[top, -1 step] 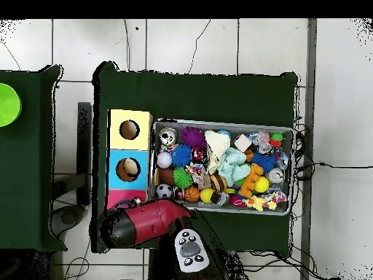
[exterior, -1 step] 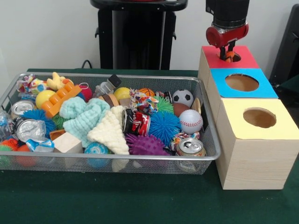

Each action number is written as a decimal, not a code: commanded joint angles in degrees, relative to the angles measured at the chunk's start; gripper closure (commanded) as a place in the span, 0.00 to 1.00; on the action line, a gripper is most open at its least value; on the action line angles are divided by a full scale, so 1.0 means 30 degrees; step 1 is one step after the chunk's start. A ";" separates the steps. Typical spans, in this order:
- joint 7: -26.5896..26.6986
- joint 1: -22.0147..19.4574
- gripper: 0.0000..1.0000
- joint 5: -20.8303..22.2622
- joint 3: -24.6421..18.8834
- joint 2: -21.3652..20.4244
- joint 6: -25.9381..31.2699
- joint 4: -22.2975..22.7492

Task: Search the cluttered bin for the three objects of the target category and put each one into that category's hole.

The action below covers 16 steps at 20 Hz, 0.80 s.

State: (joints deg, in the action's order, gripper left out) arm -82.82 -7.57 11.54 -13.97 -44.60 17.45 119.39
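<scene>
The jaws are clamped on a small orange ball (exterior, -1 step: 229, 56), and the gripper (exterior, -1 step: 228, 52) holds it right at the mouth of the red-topped box's hole (exterior, -1 step: 233, 57).

At the far left, the wire mesh bin (exterior, -1 step: 9, 91) sits on the green table (exterior, -1 step: 93, 200). Its left end holds crushed silver cans (exterior, -1 step: 29, 128), a yellow ball (exterior, -1 step: 44, 97), an orange toy brick (exterior, -1 step: 62, 99) and a plain wooden block (exterior, -1 step: 68, 143). Toward the middle lie a mint knitted cloth (exterior, -1 step: 84, 115) and a cream knitted cloth (exterior, -1 step: 110, 131), with a purple spiky ball (exterior, -1 step: 145, 144) at the near wall. Right of these are a red soda can (exterior, -1 step: 138, 123), a blue spiky ball (exterior, -1 step: 164, 127), and a small basketball (exterior, -1 step: 146, 92) by the far wall. At the bin's right end sit a mini soccer ball (exterior, -1 step: 183, 97), a brown ball (exterior, -1 step: 180, 108), a baseball (exterior, -1 step: 190, 121) and another can (exterior, -1 step: 190, 146) in the near corner.

Just right of the bin stand three wooden boxes: the red-topped box (exterior, -1 step: 245, 58) farthest, the blue-topped box (exterior, -1 step: 243, 83) between, and the yellow-topped box (exterior, -1 step: 259, 119) nearest. From overhead, a pale round object (top, -1 step: 128, 169) shows inside the blue-topped box's hole.
</scene>
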 commanded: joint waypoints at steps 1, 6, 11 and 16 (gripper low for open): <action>-0.2587 -0.0630 1.00 -0.0640 0.0214 -0.1075 0.1560 -0.1444; -0.2583 -0.0635 0.00 -0.0511 0.0246 -0.0980 0.1494 -0.1409; -0.2873 -0.0880 0.00 -0.0587 0.0075 -0.1035 0.0729 -0.1161; -0.2685 -0.0853 0.00 -0.0648 0.0007 -0.1444 0.1313 -0.1170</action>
State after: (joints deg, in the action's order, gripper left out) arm -82.81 -6.96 11.37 -14.73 -45.47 19.15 119.68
